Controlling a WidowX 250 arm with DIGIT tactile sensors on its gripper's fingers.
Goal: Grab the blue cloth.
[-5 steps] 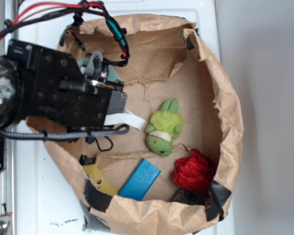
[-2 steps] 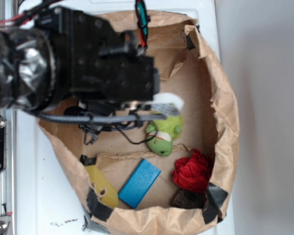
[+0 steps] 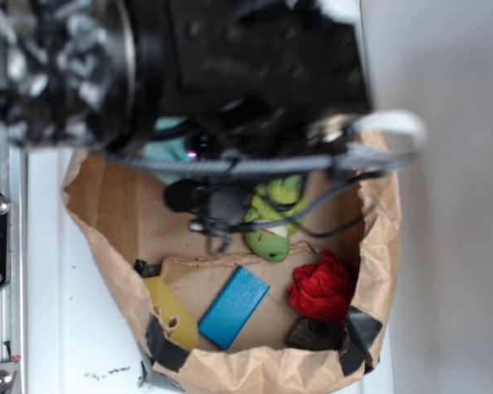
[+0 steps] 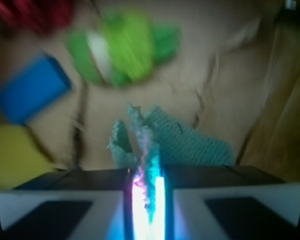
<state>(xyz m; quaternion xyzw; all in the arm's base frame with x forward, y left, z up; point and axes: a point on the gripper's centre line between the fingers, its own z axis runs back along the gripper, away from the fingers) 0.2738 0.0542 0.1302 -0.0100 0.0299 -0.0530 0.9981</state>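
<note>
In the wrist view the claw (image 4: 147, 192) sits at the bottom edge, its two pale fingers (image 4: 60, 202) drawn narrow with a bright strip of the blue cloth (image 4: 185, 142) pinched between them. The rest of the cloth spreads out just beyond the fingertips, ragged at the edges, over the brown paper floor (image 4: 225, 75). Farther off, blurred, lie a yellow piece (image 4: 12, 155), a blue block (image 4: 27, 92), a green plush toy (image 4: 122, 47) and a red bundle (image 4: 32, 12) at the top corner.

From the outside view the arm (image 3: 189, 66) fills the top of the frame, out of focus, hanging over a crumpled paper bag (image 3: 386, 238). A patch of the cloth (image 3: 168, 148) shows under the arm near the bag's back left. Below the cables sit the plush toy (image 3: 271, 234), the block (image 3: 234, 305), the yellow piece (image 3: 171, 312), the red bundle (image 3: 322, 287) and a dark lump (image 3: 312, 334) just beside it
</note>
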